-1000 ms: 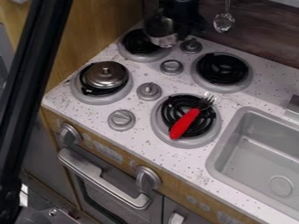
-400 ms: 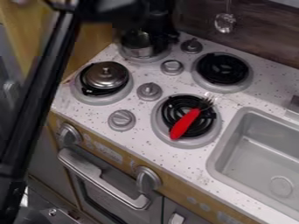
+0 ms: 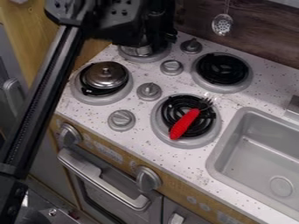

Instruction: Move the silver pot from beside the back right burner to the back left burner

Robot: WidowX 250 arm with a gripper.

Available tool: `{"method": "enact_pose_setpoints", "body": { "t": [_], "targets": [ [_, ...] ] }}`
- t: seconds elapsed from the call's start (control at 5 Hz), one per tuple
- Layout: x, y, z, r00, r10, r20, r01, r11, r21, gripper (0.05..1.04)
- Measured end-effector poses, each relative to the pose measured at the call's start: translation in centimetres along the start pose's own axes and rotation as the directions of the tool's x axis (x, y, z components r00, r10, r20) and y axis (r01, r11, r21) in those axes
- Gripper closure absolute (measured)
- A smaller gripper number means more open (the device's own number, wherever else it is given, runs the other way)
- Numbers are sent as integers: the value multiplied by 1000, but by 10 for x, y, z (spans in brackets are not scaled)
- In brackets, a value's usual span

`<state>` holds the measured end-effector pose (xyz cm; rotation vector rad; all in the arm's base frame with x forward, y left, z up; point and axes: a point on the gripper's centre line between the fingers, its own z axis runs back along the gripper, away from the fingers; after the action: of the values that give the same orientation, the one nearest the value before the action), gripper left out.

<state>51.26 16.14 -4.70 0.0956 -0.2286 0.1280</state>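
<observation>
Hanging near curved metal pot [image 3: 137, 51].

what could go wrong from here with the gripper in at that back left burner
The gripper is right by the metal pot at the back left burner, so a small sideways slip might tip it.
The silver lid sits close by and could get bumped.
The red-handled fork lies aslant on its burner, tines past the coil, so a knock might slide it off.
</observation>
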Motion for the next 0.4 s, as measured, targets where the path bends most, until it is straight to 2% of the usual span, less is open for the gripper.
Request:
{"method": "enact_pose_setpoints", "body": {
  "t": [0.2, 0.4],
  "targets": [
    [-6, -2, -2, 1000, -2, -13, 2, 1000, -7, 788],
    [-23, -7, 3, 1000, 4, -12, -4, 1000, -23, 504]
  ]
}}
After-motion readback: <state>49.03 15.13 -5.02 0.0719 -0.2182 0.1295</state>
